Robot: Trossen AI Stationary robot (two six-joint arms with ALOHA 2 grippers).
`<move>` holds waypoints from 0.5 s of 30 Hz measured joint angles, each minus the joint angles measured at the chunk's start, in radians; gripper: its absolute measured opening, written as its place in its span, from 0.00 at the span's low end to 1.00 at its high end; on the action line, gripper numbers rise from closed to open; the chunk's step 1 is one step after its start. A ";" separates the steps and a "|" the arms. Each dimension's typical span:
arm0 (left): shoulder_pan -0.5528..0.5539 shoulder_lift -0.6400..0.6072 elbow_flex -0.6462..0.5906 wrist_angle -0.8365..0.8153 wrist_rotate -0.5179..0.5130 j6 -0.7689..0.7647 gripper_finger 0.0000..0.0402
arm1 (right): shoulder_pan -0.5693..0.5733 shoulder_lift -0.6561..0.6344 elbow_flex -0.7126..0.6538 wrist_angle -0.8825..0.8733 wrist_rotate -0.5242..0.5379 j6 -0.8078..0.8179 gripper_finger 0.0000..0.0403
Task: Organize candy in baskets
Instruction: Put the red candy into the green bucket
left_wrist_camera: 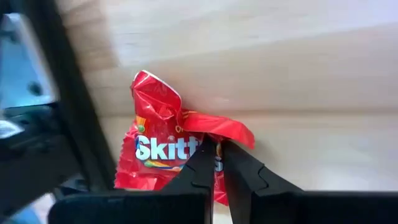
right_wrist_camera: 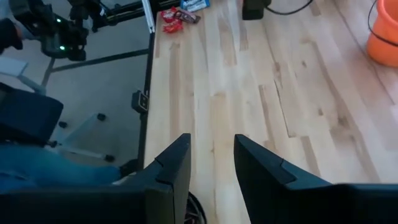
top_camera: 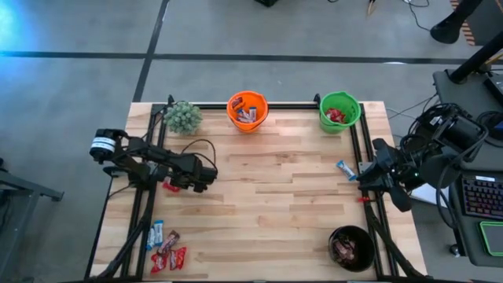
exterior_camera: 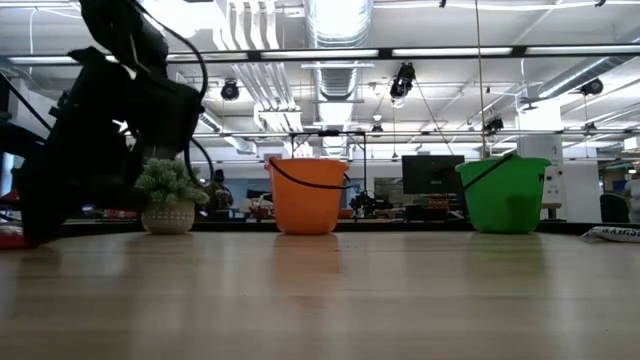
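The left gripper [left_wrist_camera: 214, 163] is down at the left edge of the counter [top_camera: 267, 196], and its fingers are pinching tight on a red candy packet [left_wrist_camera: 168, 140], the crumpled wrapper bunching up on either side of the tips. From above, that packet [top_camera: 170, 187] is lying just beside the black rail on the left side, with the left gripper [top_camera: 206, 177] low over it. So the step in hand looks like the grab itself: the candy is being clamped but is resting on the wood, not yet lifted. The green basket [top_camera: 339, 112] at the far right corner is already holding red wrappers, so I am judging that as the likely home for this one, while the orange basket [top_camera: 247, 110] at the far middle is carrying a mix of light and red ones, and the black basket [top_camera: 351, 247] at the near right is holding dark ones. The next move is calling for a clean lift clear of the rail, then a long carry across the counter. More candy [top_camera: 165, 250] is waiting in a heap at the near left corner. The right gripper [right_wrist_camera: 211, 163] is hanging over the right edge, fingers partly apart and holding nothing, near a blue-and-white candy [top_camera: 346, 169].
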 joint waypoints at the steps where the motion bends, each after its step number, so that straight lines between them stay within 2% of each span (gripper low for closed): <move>1: -0.009 -0.001 0.013 0.002 0.001 0.003 0.00 | 0.000 0.000 0.000 0.000 0.000 -0.009 0.27; 6: -0.025 -0.004 0.075 -0.006 -0.010 0.067 0.00 | 0.000 0.000 0.000 0.000 0.002 -0.046 0.27; 10: -0.033 -0.006 0.119 -0.018 -0.013 0.100 0.00 | 0.000 0.000 0.000 -0.002 0.048 -0.046 0.27; 15: -0.054 -0.008 0.159 -0.125 -0.032 0.119 0.00 | 0.000 -0.001 0.000 -0.005 0.083 -0.046 0.27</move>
